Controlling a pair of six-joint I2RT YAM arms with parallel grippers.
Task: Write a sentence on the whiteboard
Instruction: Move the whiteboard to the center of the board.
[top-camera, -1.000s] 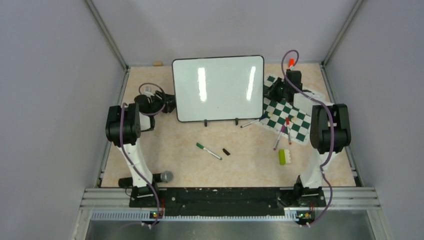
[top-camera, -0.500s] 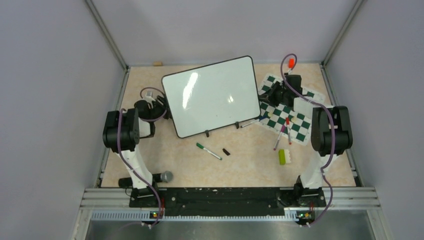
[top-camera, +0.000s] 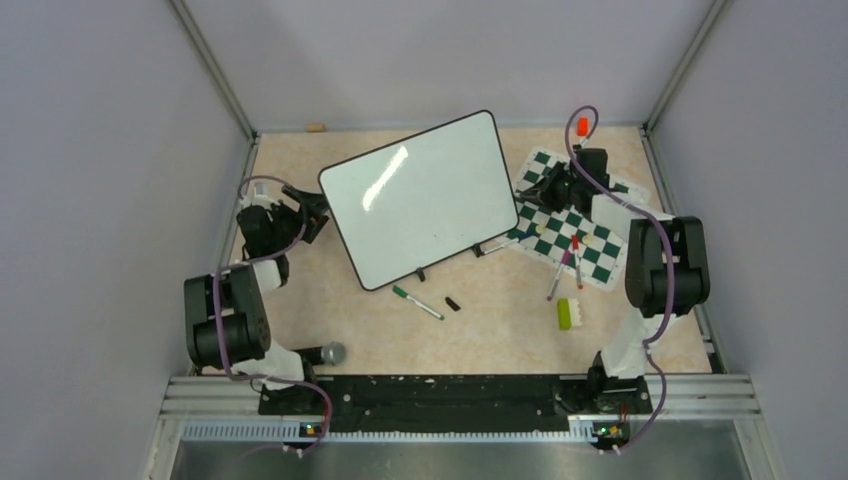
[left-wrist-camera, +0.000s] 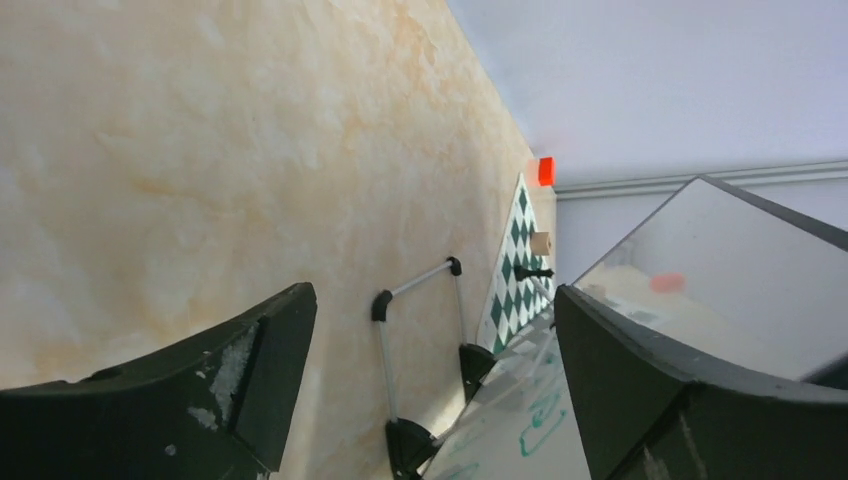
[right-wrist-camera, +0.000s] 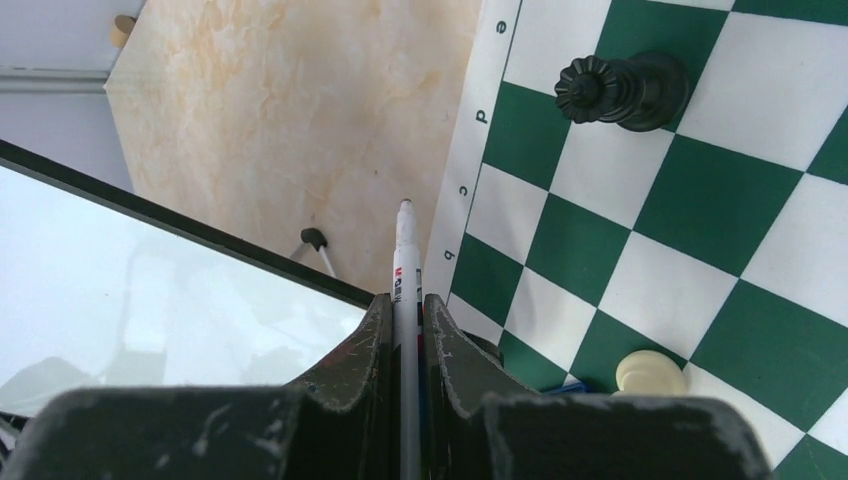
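Note:
The whiteboard (top-camera: 420, 198) stands slanted on the table, its left end nearer to me. Its glossy face looks blank from above, with no sentence to be seen on it. My left gripper (top-camera: 308, 212) hangs open just off the board's left edge, holding nothing. The left wrist view looks between the wide-apart fingers (left-wrist-camera: 250, 380) at the board's wire stand (left-wrist-camera: 415, 290) and faint, unreadable green strokes on a white surface. My right gripper (top-camera: 548, 188) is shut on a white marker (right-wrist-camera: 405, 260) beside the board's right edge (right-wrist-camera: 150, 280), over the chess mat (right-wrist-camera: 640, 200).
A green marker (top-camera: 417, 302) and a black cap (top-camera: 453, 303) lie in front of the board. More markers (top-camera: 562, 268) rest on the chess mat, with a yellow-green block (top-camera: 564, 314) beside it. A black chess piece (right-wrist-camera: 625, 90) and a white one (right-wrist-camera: 650, 372) are on the mat.
The board has swung from square-on to slanted. My left gripper has opened, let go of the board's left edge and drawn back to the left. The right gripper has kept its marker.

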